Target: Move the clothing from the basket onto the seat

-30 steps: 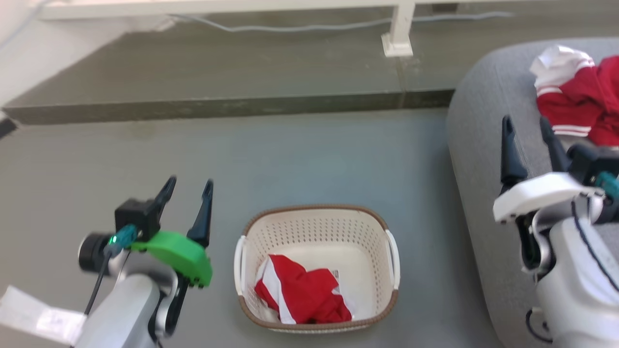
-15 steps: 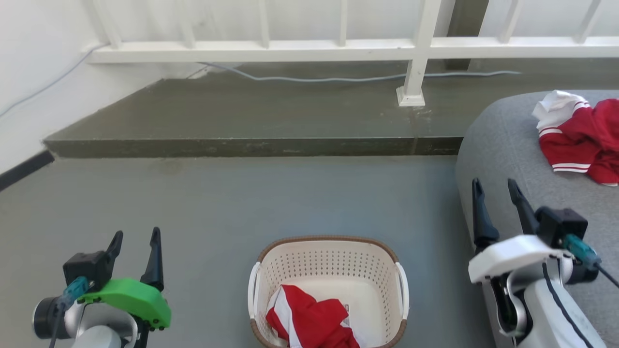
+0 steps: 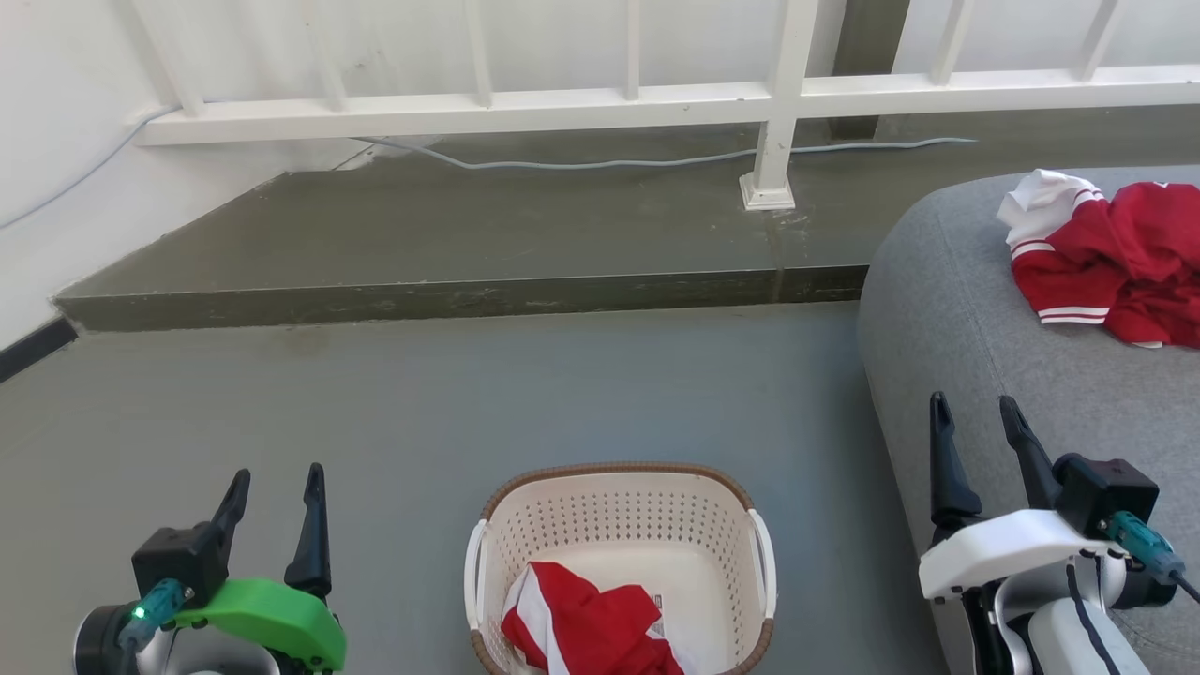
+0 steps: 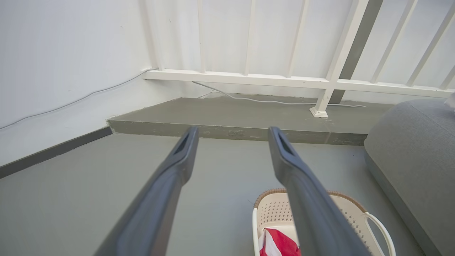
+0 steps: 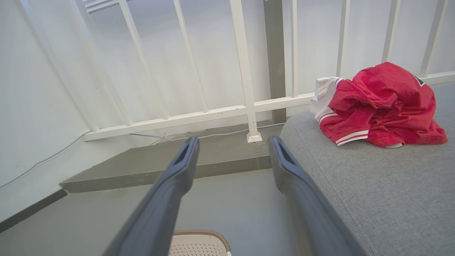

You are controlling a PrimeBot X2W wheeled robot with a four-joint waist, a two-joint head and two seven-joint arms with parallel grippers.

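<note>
- One garment [image 3: 586,633] lies in the left half of the basket [image 3: 637,516]; a second garment [image 3: 1106,262] sits on the seat [image 3: 937,309].
- Left gripper [image 3: 278,473] and right gripper [image 3: 972,403] flank the basket, both agape and empty.
- Left gripper seems nearer.

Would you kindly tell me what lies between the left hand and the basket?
Only bare grey floor lies between the left hand and the basket, as the head view shows.

Noted red clothing [image 3: 581,623] with white panels at lower centre, in a cream, hole-dotted basket [image 3: 619,525] rimmed brown. Saw more red with thin white stripes at upper right, on the grey seat [image 3: 966,309]. Found a white railing [image 3: 562,98] above grey-green floor [image 3: 469,394].
</note>
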